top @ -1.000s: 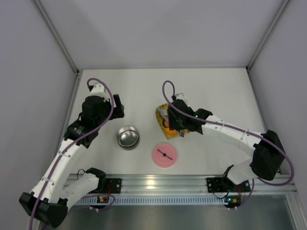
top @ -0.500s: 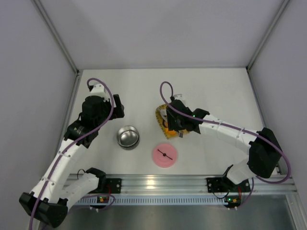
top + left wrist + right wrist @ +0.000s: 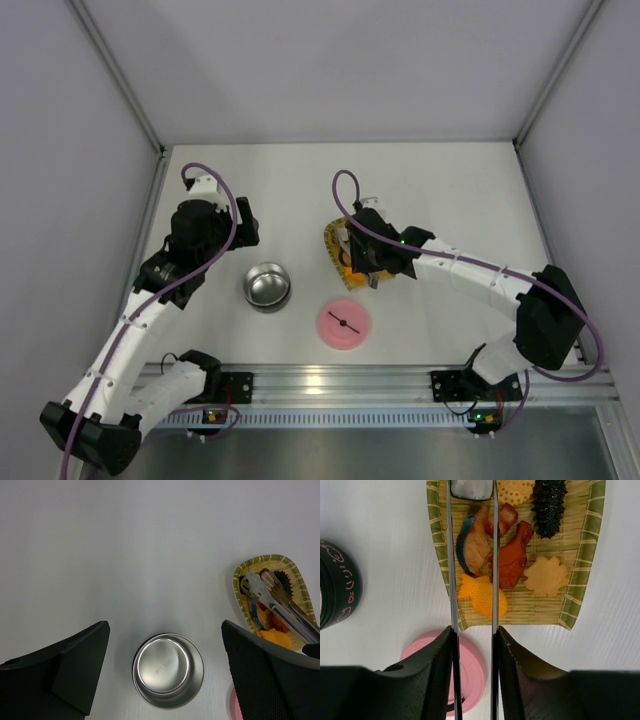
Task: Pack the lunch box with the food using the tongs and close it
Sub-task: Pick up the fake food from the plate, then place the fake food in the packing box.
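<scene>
The left pincer (image 3: 162, 629) hangs with its fingers wide apart above the open steel lunch box (image 3: 168, 670), which stands upright on the white surface (image 3: 125, 555). To its right the pink lid (image 3: 343, 324) lies flat. Beside it, the yellow tray (image 3: 581, 555) holds the food (image 3: 511, 560). There the right pincer (image 3: 473, 634) is clamped on the tongs (image 3: 274, 605), whose arms reach over a fish-shaped piece.

Shiny steel lunch box (image 3: 168, 670); pink lid (image 3: 352, 318); yellow-green woven tray (image 3: 592, 535)
</scene>
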Motion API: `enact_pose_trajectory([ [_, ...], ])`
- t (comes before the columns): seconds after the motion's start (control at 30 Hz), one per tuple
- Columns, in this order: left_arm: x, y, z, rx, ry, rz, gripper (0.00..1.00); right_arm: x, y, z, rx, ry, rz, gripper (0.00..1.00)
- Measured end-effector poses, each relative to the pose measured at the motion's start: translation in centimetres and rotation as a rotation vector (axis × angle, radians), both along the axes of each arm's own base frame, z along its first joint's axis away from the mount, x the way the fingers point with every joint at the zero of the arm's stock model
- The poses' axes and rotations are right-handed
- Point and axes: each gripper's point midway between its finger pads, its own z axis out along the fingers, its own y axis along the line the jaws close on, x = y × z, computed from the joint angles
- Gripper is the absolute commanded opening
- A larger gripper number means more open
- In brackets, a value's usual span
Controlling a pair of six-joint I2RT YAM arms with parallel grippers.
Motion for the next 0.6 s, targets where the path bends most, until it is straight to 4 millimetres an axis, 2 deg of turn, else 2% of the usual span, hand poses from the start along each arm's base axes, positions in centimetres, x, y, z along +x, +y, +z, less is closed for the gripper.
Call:
enact_pose_trajectory([
  [0.3, 0.0, 0.0, 0.0, 0.000, 0.000, 0.000, 0.98, 0.2, 0.3, 1.0, 0.018, -0.016, 0.001, 0.27],
  [0.6, 0.0, 0.2, 0.0, 0.005, -0.001, 0.012, 0.98, 0.0, 1.4, 5.6, 0.090, -0.091, 0.032, 0.26],
])
